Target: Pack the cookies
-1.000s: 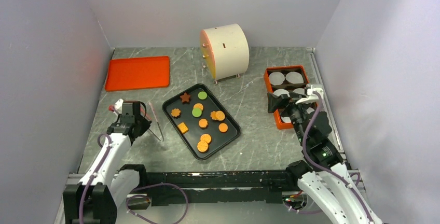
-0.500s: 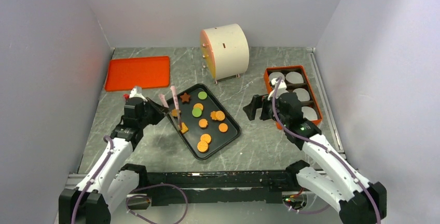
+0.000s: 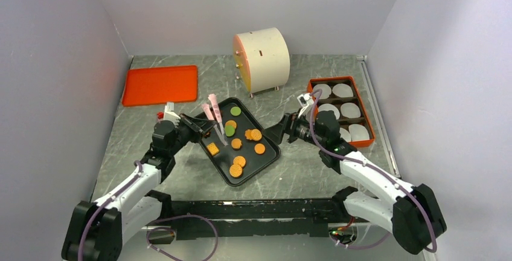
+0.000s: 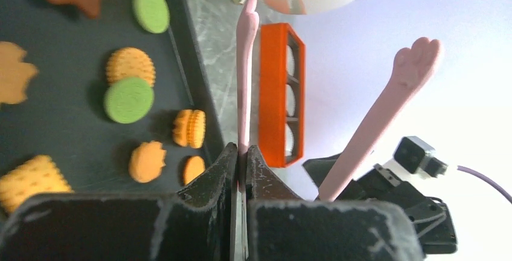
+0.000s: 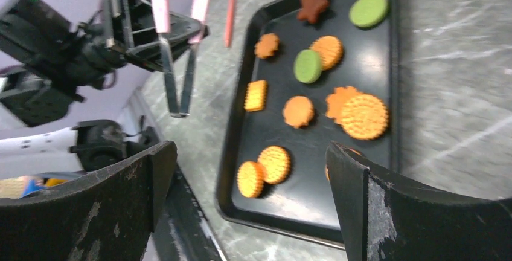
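The desk (image 3: 302,164) has a smooth grey stone-look top with pale veins. The baking tray (image 5: 362,61) is black with a dull satin sheen. The cookies (image 5: 364,116) look like matt plastic, several ribbed on top. The tongs (image 4: 244,86) have matt pink handles and bare shiny metal blades. The orange box (image 4: 273,92) is smooth plastic, and its liners (image 3: 350,110) look like white paper. The right gripper (image 5: 250,149) has jaws of black plastic, scuffed pale at the edges.

The cookies (image 3: 236,143) are orange, green and brown; the tray (image 3: 218,162) black, tongs (image 3: 212,106) pink.
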### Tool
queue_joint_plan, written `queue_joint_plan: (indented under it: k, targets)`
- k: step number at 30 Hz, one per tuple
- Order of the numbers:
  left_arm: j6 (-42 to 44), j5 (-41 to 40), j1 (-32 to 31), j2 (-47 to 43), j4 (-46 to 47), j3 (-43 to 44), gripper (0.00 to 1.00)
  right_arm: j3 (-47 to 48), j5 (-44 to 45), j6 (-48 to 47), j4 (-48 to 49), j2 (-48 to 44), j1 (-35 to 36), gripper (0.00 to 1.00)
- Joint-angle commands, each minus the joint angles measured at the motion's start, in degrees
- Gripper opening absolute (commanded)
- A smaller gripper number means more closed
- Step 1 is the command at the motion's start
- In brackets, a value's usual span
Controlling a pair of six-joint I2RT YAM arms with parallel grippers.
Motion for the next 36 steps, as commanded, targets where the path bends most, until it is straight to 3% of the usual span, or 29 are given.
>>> queue_joint_plan:
  k: [1,9,24,30,36]
  targets:
    - [-7.44,-0.98,-3.82,2.34,16.66,-0.76,0.05,-1.93,-3.82,11.73,20.59,3.75,2.75,1.0]
    - [-12.66,-4.77,-10.78,8.31,31.93,-0.33,0.05,0.02,-3.38,20.03,34.58,12.39,10.6,1.0]
    - [-14.44,-9.49,-18.96,12.08,42.96,-0.57,0.05,2.14,-7.75,32.78,55.49,23.08,12.75,0.99]
    - [-13.95,-10.87,-21.36,14.11,46.46,-0.47,0.05,4.12,-10.1,35.78,58.73,24.64,12.96,0.92]
    - [-14.48,-11.33,-23.26,17.43,51.21,-0.38,0.05,5.23,-12.08,36.25,58.46,24.58,13.13,0.77]
